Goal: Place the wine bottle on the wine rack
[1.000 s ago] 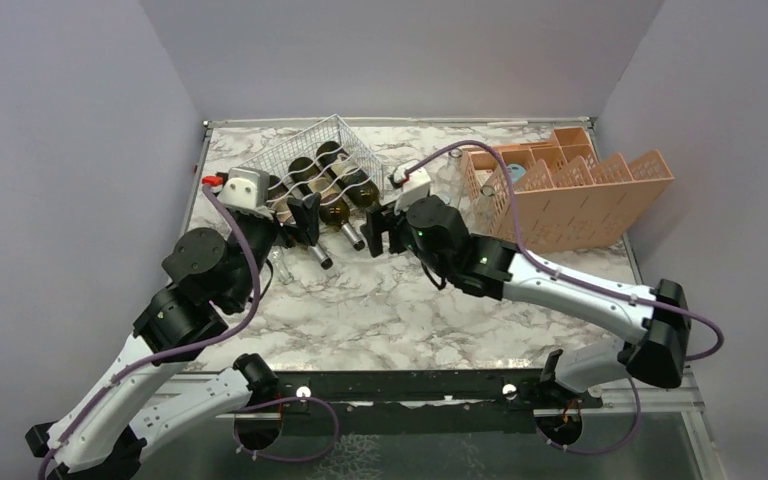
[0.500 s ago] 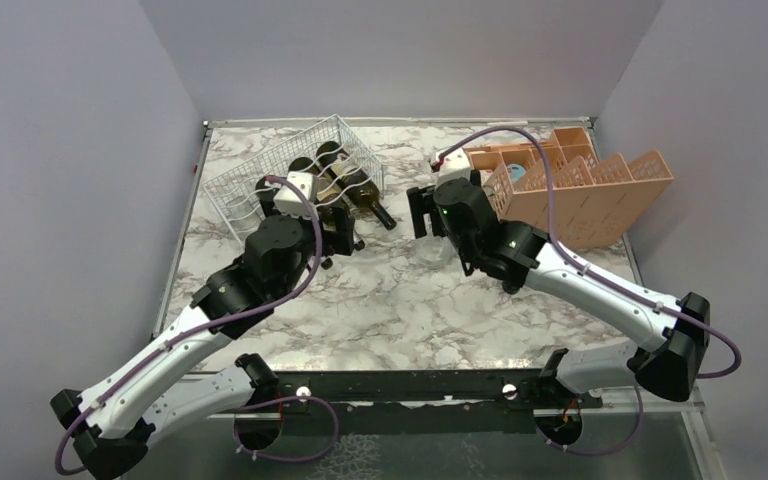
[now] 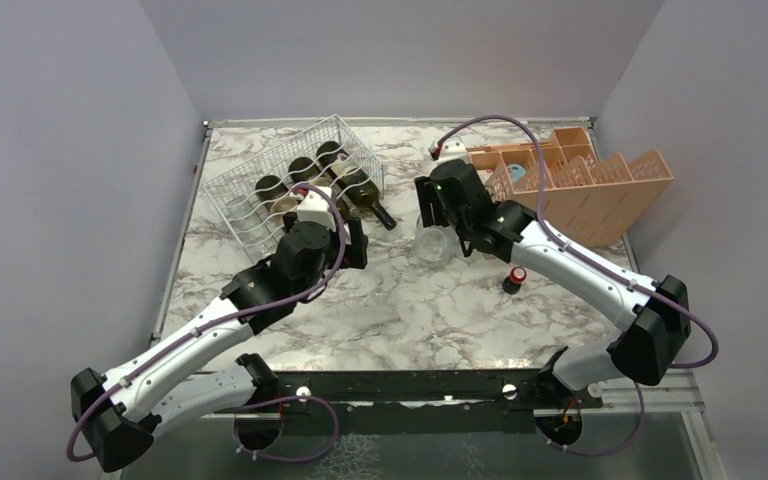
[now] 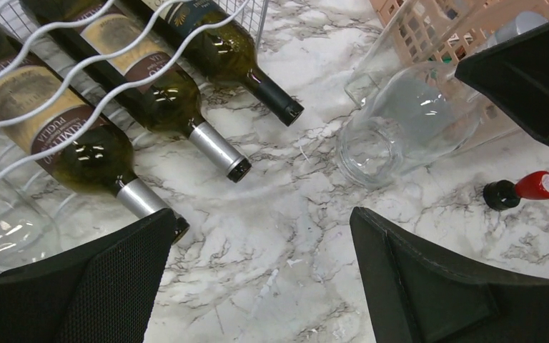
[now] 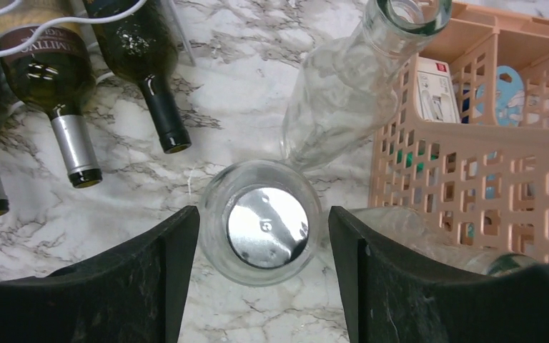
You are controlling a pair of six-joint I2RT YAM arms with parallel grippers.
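I'm on the pick-up. My right gripper [image 5: 263, 214] sits directly over a clear glass bottle [image 5: 261, 243], one finger either side of it, and the wrist view sees the bottle end-on. The jaws are partway apart and very near the glass. I can't tell whether they've actually bitten, so I'm treating it as not yet held. That bottle, I reckon, is the wine bottle to move. It stands on the marble table [image 3: 390, 310] right beneath the hand, well apart from the wine rack [image 3: 260, 190]. The rack lies away to this hand's left with three dark bottles [image 4: 150, 93] cradled in it.

Next move, as I judge it: close firmly, lift straight up, carry left, and lay it into whichever cradle is free. It's smooth glass, so slip is my worry.

Now, what's in the way. My left gripper [image 4: 257, 286], spread wide and holding nothing, hangs between this hand and the rack, just off the dark bottles' necks. Just ahead of the right hand a second clear bottle [image 5: 343, 78] stands by the orange crate [image 5: 472, 143], close enough to knock. A small red-topped stopper [image 3: 513, 277] stands behind the hand, toward its base.
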